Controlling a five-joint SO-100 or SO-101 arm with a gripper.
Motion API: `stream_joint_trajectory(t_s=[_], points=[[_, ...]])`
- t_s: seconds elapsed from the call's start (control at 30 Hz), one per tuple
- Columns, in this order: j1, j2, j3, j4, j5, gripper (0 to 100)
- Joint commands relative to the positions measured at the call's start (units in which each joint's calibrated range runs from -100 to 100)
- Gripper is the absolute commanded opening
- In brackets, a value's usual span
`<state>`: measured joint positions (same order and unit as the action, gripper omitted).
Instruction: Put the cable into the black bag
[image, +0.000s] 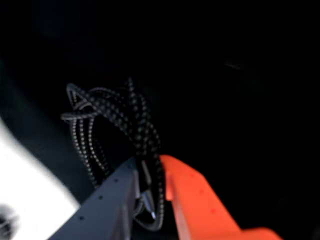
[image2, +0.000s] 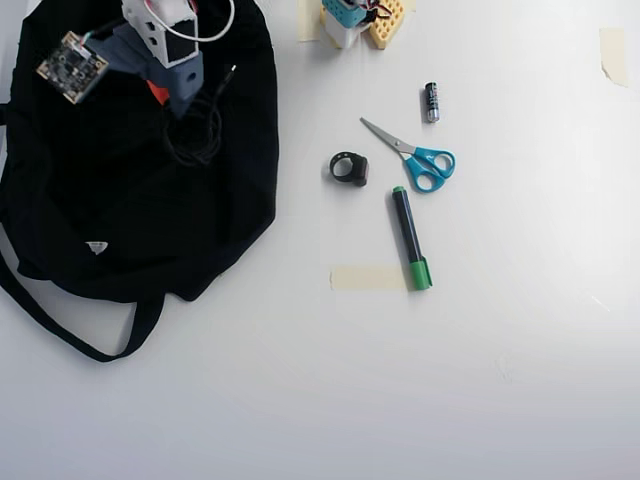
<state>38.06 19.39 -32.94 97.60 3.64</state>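
1. In the wrist view the gripper (image: 150, 195) has one grey finger (image: 107, 202) and one orange finger (image: 197, 200), set narrow, with strands of the cable (image: 117, 117) pinched between them.
2. The cable is a thin black cord with pale flecks; its loops fan up and to the left from the jaws, and a few strands hang down between the fingers.
3. Behind the cable almost everything in the wrist view is the dark fabric of the bag (image: 240, 100); a pale blurred patch shows at the lower left corner.
4. In the overhead view the gripper (image2: 172, 100) is over the upper part of the bag (image2: 90, 180), and the cable (image2: 200, 140) hangs in a small coil above the fabric just right of and below it, with a short straight end pointing up and right.
5. Whether the coil is inside the bag or above it cannot be told.
6. The bag lies at the upper left of the white table (image2: 400, 380), its strap looping out at the lower left and a small white tag near its lower part.
7. Well apart, right of the bag, lie a black ring band (image2: 349, 168), blue-handled scissors (image2: 415, 155), a marker (image2: 409, 236) with green cap, a small battery (image2: 431, 102) and a strip of tape (image2: 366, 277).
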Motion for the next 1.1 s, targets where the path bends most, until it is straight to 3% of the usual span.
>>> stream_joint_trajectory(t_s=[0.0, 0.17, 0.37, 0.47, 0.57, 0.67, 0.83, 0.93, 1.07], points=[[6.1, -2.3, 0.2, -3.4, 0.0, 2], [16.4, -0.9, 10.2, -18.9, -0.4, 2], [16.8, 7.3, 10.1, -20.5, -1.6, 4], [14.9, 6.7, 9.2, -19.0, -1.6, 24], [8.7, -4.7, 9.5, -13.8, -2.7, 27], [-4.3, -20.7, 13.2, -6.6, -3.0, 27], [-26.9, -32.3, 27.2, -6.6, -7.3, 26], [-32.5, -42.6, 43.1, -9.7, -11.7, 4], [-36.0, -55.3, 61.2, -20.1, -14.3, 2]])
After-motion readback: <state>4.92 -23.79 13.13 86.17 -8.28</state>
